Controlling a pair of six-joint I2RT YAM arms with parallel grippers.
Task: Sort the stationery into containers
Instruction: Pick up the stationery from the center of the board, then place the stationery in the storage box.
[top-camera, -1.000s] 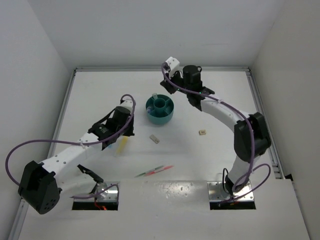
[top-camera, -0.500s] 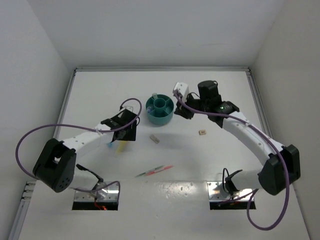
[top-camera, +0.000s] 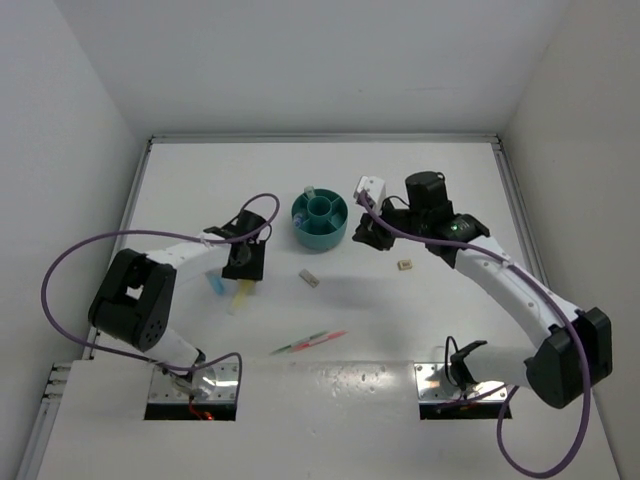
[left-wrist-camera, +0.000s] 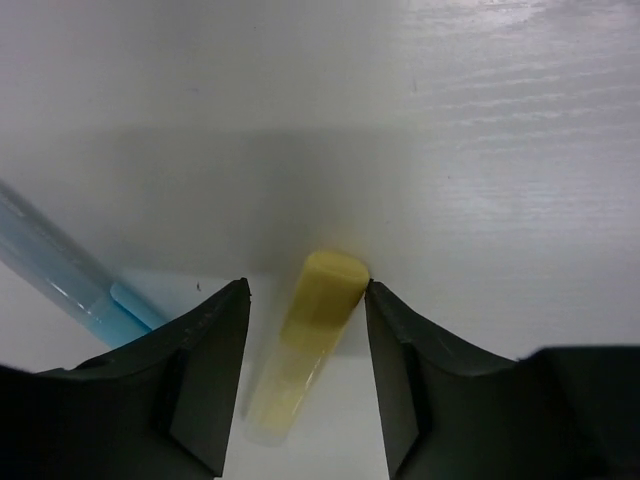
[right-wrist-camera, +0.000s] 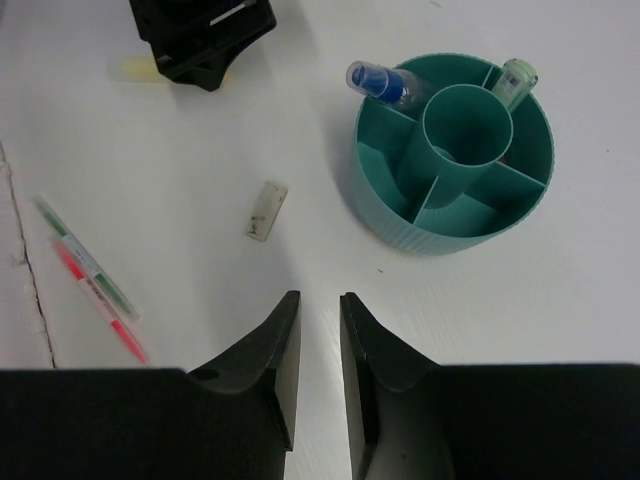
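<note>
My left gripper (top-camera: 243, 264) is open and straddles a yellow marker (left-wrist-camera: 308, 345) lying on the table; the marker's cap end sits against the right finger, with a gap at the left finger. A light blue marker (left-wrist-camera: 70, 275) lies just to its left. The teal bowl (top-camera: 320, 240) holds a blue marker (right-wrist-camera: 380, 82) and a green one (right-wrist-camera: 515, 78) in its ring compartments. My right gripper (right-wrist-camera: 318, 300) hovers over bare table to the right of the bowl (right-wrist-camera: 440, 240), its jaws a narrow gap apart with nothing between them.
A beige eraser (top-camera: 309, 278) lies in front of the bowl and another eraser (top-camera: 405, 265) lies under the right arm. A green pen and a pink-red pen (top-camera: 308, 342) lie together nearer the bases. White walls surround the table.
The left jaws opened and now sit around the yellow marker, the arm's elbow having swung right. The right gripper came from behind the bowl to its right side, and its jaws opened slightly.
</note>
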